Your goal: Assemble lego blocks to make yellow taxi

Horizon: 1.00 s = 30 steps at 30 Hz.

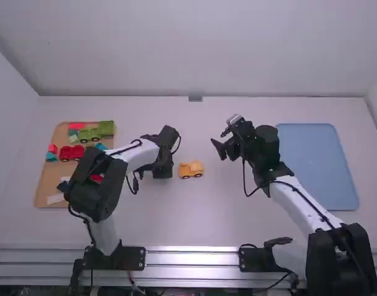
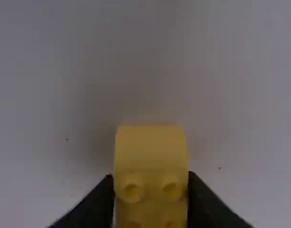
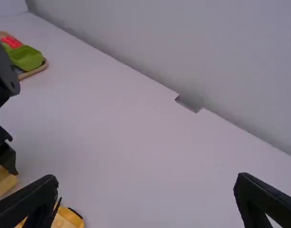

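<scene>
Your left pincer [image 1: 163, 168] is closed on a yellow block [image 2: 151, 149]. Your right pincer [image 1: 217, 137] gapes wide, empty, near the yellow car [image 1: 191, 169].

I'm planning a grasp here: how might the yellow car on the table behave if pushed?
The yellow car would probably roll lengthwise if nudged, since it sits on black wheels. Its blocky, studded body suggests stiff plastic that shouldn't flex. Sitting low, it seems unlikely to tip.

the white table [image 1: 213, 216] bears a tan tray [image 1: 44, 180] on the left, a blue tray [image 1: 318, 154] on the right, and a yellow wheeled toy [image 1: 191, 168] between them.
</scene>
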Motion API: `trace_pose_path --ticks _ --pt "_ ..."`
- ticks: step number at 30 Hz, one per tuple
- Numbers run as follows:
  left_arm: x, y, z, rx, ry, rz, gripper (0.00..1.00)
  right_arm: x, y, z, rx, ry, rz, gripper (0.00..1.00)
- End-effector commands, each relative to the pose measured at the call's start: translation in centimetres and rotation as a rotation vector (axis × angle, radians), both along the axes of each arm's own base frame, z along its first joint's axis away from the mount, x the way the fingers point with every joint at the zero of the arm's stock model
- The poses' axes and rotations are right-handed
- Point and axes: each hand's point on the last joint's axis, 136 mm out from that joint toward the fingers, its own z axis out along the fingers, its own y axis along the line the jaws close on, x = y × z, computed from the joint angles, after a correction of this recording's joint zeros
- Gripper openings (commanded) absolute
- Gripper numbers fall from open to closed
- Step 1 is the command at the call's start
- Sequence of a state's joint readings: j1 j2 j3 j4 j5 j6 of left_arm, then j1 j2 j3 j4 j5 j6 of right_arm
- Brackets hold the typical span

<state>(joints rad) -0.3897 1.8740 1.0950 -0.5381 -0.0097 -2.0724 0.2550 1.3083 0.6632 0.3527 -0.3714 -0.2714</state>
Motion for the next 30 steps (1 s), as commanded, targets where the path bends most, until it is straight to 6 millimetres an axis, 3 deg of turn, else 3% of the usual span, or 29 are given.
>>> trace_pose_path --ticks 1,6,11,14,18,23,24,25,27,28,30 --pt "-0.1 0.2 -0.6 0.008 0.022 0.008 0.60 0.0 0.1 -0.5 -0.001 0.012 0.003 0.99" --pt "0.1 0.4 -0.5 0.009 0.019 0.015 0.70 0.1 0.1 -0.4 0.000 0.008 0.003 0.99" --pt "0.7 1.4 0.6 0.010 0.010 -0.024 0.68 0.1 0.2 0.0 0.007 -0.008 0.010 0.99" --pt "0.8 2.0 3.6 -0.005 0.037 -0.065 0.70 -0.1 0.8 0.4 0.020 -0.020 0.045 0.99" --pt "2.1 2.1 7.3 -0.005 0.005 -0.163 0.81 -0.2 0.9 0.5 0.011 -0.038 0.063 0.98" --pt "6.0 2.2 12.0 0.110 -0.151 -0.630 0.75 -0.2 0.9 0.5 0.010 -0.038 0.064 0.99" --pt "6.8 2.3 12.8 0.158 -0.184 -0.743 0.78 -0.2 0.9 0.5 0.011 -0.037 0.063 0.99" --pt "7.8 2.7 13.8 0.237 -0.219 -0.905 0.90 -0.2 0.9 0.5 0.010 -0.038 0.063 0.99" --pt "8.5 3.0 14.6 0.327 -0.235 -1.117 0.84 -0.2 0.9 0.5 0.010 -0.038 0.064 0.99" --pt "8.7 3.2 15.0 0.381 -0.233 -1.255 0.99 -0.2 0.9 0.5 0.011 -0.039 0.063 0.99" --pt "9.5 4.1 15.4 0.481 -0.221 -1.376 0.99 -0.2 0.9 0.7 0.012 -0.044 0.063 0.99"
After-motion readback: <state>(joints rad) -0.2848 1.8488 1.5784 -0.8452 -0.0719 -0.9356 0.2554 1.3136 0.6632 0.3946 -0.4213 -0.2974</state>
